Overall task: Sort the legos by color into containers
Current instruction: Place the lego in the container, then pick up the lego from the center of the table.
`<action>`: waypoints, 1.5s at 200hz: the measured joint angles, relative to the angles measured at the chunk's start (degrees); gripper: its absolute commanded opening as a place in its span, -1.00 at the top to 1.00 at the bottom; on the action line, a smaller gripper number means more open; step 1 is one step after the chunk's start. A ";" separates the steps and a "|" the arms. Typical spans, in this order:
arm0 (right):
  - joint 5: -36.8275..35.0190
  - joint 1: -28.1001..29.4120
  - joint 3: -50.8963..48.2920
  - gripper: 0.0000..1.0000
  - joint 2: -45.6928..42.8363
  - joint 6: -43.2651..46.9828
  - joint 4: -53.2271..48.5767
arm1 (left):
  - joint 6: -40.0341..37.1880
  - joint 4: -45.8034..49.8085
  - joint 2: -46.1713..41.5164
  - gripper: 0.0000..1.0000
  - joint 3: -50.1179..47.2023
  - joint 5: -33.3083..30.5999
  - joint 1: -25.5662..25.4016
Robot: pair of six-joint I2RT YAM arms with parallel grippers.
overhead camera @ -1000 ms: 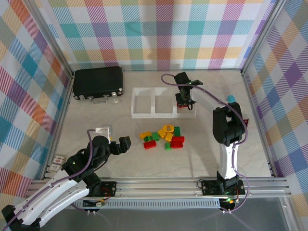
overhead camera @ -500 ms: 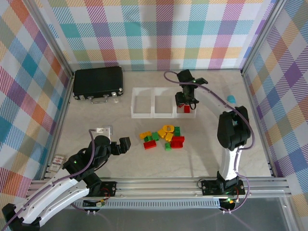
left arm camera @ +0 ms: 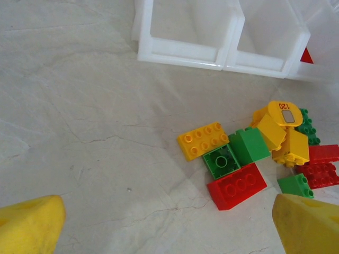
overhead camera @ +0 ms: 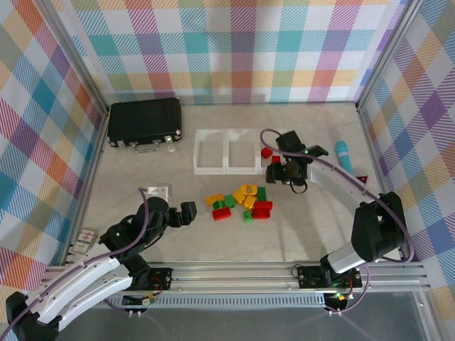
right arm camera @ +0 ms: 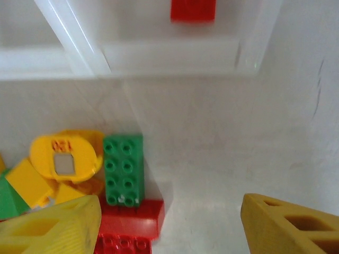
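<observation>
Bricks [overhead camera: 240,201] lie heaped near the bins [overhead camera: 212,170], two red bricks [right arm camera: 193,9] already inside, so the left gripper [left arm camera: 169,227] and right gripper [right arm camera: 169,225] hang spread, apparently empty, for further picks.

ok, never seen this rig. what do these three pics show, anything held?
Two robot arms are bolted at the near edge of a table. The overhead picture comes from a fixed camera above and behind them. The other two come from cameras on each wrist, so the yellow shapes at the bottom are that arm's own fingers. On the table: a pile of legos, three joined containers and a black case. Two red bricks lie in the right-hand container. The left gripper and right gripper are both open, holding nothing.
</observation>
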State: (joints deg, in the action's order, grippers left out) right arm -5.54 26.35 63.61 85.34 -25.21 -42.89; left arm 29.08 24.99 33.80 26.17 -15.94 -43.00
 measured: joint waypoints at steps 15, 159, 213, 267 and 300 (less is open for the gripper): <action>1.25 0.37 -4.17 -0.43 -2.38 -1.05 1.20 | 0.02 -0.83 0.66 -0.99 -0.35 0.09 -0.02; 2.95 9.81 -10.54 -0.63 1.29 -5.88 5.20 | 0.24 -2.64 1.62 -0.99 -1.31 0.92 -0.02; 0.70 12.00 -7.56 -0.65 5.77 -6.16 4.24 | 0.26 -2.62 0.20 -0.99 -1.66 0.87 -0.02; 0.22 12.37 -5.25 -0.66 8.76 -6.10 4.02 | 1.11 -2.62 0.20 -0.99 -1.88 0.42 -0.02; -0.26 12.37 -4.13 -0.63 12.07 -5.64 4.09 | 1.46 -2.47 0.20 -0.99 -2.36 0.37 -0.02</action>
State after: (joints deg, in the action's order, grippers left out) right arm -5.80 38.72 59.48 97.41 -30.85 -38.81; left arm 30.55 22.52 34.00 23.81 -15.57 -43.03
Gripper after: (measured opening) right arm 0.823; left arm 0.997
